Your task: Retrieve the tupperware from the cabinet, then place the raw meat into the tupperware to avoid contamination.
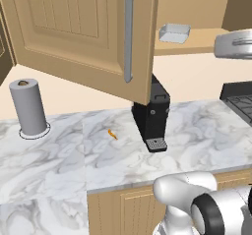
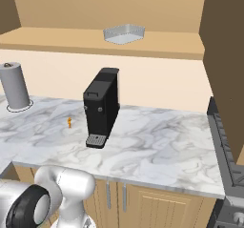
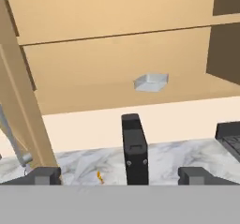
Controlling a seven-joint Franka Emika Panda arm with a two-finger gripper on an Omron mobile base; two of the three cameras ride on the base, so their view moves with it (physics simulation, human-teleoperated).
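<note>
Hand view looks at the open cabinet (image 3: 28, 101), where the tupperware (image 3: 151, 82) sits on the shelf (image 3: 93, 85). Below it, the tiny meat (image 3: 99, 175) lies on the counter (image 3: 164, 160), just left of a black coffee machine (image 3: 135, 150). The hand (image 3: 119, 175) is wide apart and holds nothing.

Cabinet (image 1: 74, 27) matt wood; tupperware (image 1: 174, 33) translucent plastic; counter (image 1: 206, 135) glossy marble.

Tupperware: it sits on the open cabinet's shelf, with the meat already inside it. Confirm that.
Wrong on the meat. The tupperware does sit on the open cabinet's shelf, but the meat lies on the counter left of the coffee machine, as the right base view shows.
</note>
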